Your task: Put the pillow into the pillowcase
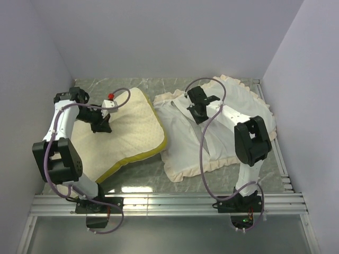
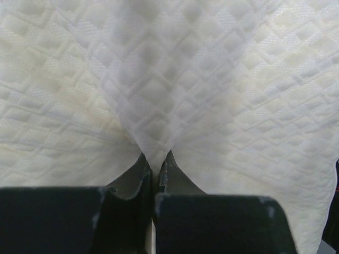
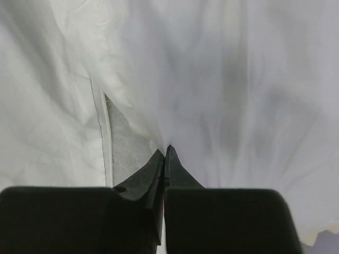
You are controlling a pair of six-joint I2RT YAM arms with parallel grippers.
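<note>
left gripper [image 2: 155, 168]: clenched, pinching a fold of the pillow [image 1: 132, 129] | right gripper [image 3: 166, 160]: clenched on white cloth of the pillowcase [image 1: 183, 145] | pillow at 9 o'clock on the bench [image 1: 159, 185], pillowcase just beside at 3 o'clock

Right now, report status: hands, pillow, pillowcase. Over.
Left hand shut on pillow. Right hand shut on pillowcase. Pillow beside pillowcase, not yet inside. Nothing between them.

Grey marble table [image 1: 151, 182]; plain white walls [image 1: 159, 37].
</note>
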